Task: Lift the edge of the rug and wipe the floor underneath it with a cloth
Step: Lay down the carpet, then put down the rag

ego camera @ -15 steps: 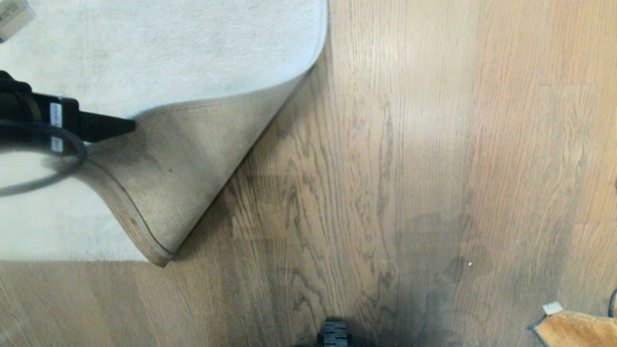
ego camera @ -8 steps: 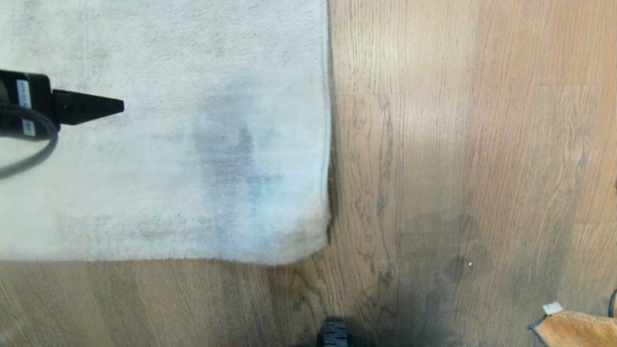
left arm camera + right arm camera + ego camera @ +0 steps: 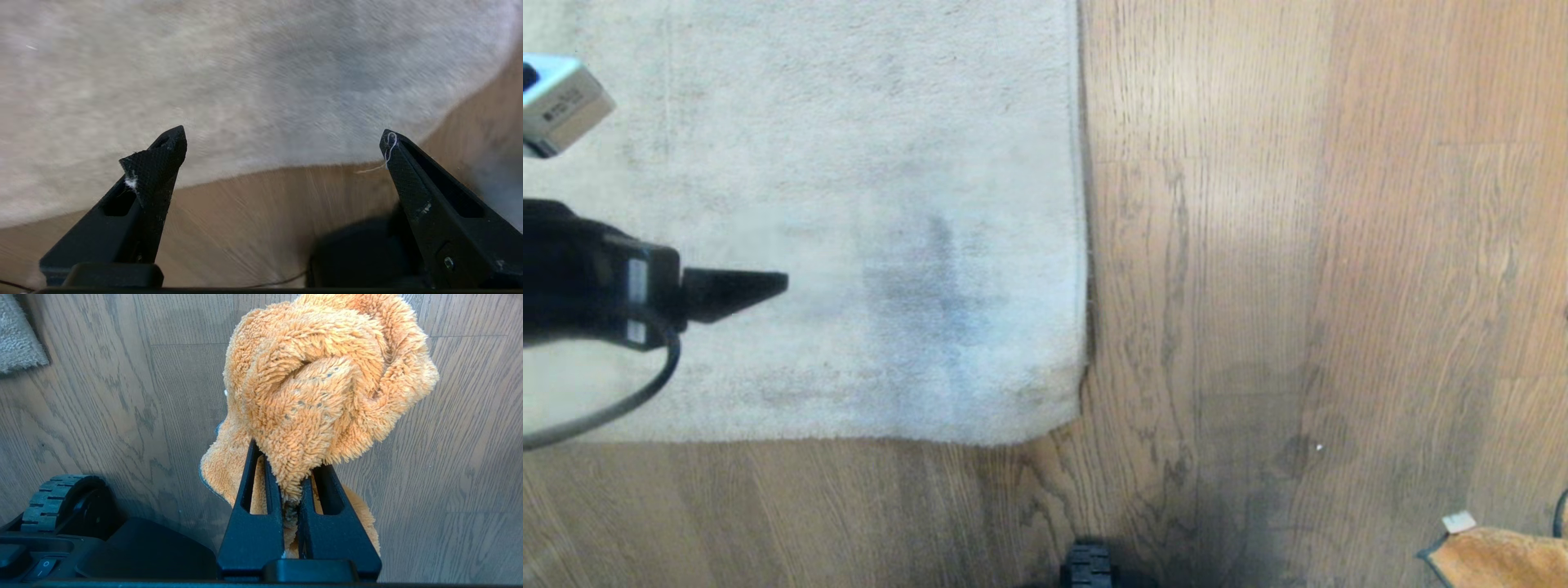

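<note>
The left gripper (image 3: 282, 139) hangs over the rug near its near edge, jaws spread wide and holding nothing, a few pale fibres caught on one fingertip (image 3: 388, 141). The rug edge (image 3: 1082, 245) and its corner lie flat on the floor (image 3: 1298, 245). The right gripper (image 3: 290, 473) is parked low by the base, pinching the cloth (image 3: 322, 388) bunched and ready, probably so it can wipe without regrasping.

We see soft daylight brightening the upper floor (image 3: 1258, 122), a dark shadow pooling low at centre; the rug (image 3: 204, 73) smears with motion blur in the left wrist view
</note>
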Available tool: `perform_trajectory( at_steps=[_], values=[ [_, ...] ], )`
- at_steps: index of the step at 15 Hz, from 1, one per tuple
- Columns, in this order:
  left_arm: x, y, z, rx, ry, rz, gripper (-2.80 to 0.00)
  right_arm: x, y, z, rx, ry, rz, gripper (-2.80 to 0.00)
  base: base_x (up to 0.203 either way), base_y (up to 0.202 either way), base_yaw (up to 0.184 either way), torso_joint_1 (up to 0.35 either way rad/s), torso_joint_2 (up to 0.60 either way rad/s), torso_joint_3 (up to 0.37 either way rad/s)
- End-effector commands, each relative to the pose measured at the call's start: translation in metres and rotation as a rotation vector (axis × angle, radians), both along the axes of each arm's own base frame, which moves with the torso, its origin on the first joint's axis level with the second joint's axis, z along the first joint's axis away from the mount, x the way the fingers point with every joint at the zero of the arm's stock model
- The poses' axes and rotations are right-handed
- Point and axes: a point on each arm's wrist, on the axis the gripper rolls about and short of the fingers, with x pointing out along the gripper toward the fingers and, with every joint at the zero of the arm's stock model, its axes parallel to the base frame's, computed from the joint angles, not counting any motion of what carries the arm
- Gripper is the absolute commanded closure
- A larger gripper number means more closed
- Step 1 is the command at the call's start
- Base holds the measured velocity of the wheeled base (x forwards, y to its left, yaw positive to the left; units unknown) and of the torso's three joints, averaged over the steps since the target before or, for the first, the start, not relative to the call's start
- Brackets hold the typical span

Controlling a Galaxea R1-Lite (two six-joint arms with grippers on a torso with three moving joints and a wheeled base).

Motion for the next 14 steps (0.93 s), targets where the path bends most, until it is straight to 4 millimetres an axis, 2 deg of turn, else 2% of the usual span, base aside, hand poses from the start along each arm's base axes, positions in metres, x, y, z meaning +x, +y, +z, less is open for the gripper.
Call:
perform_trajectory(
  at_steps=[1,2,9,12,14],
  values=[
    [-0.005,-0.004,-0.007,-0.011,0.030,-0.025,-2.80,0.000,0.000,0.000,-0.001,0.002,0.002,0.00,0.000,0.000,0.000,0.000,0.00,0.000],
    [-0.005,-0.005,-0.008,-0.013,0.036,-0.026,0.00,0.000,0.000,0.000,-0.001,0.002,0.000,0.00,0.000,0.000,0.000,0.000,0.00,0.000],
    [-0.005,-0.007,-0.025,0.017,0.089,-0.046,0.00,0.000,0.000,0.000,-0.001,0.002,0.001,0.00,0.000,0.000,0.000,0.000,0.00,0.000],
    [-0.004,-0.026,-0.032,0.036,0.126,-0.142,0.00,0.000,0.000,0.000,-0.001,0.002,0.002,0.00,0.000,0.000,0.000,0.000,0.00,0.000],
    [0.001,-0.046,-0.053,0.072,0.196,-0.198,0.00,0.000,0.000,0.000,-0.001,0.002,0.000,0.00,0.000,0.000,0.000,0.000,0.00,0.000]
  ],
)
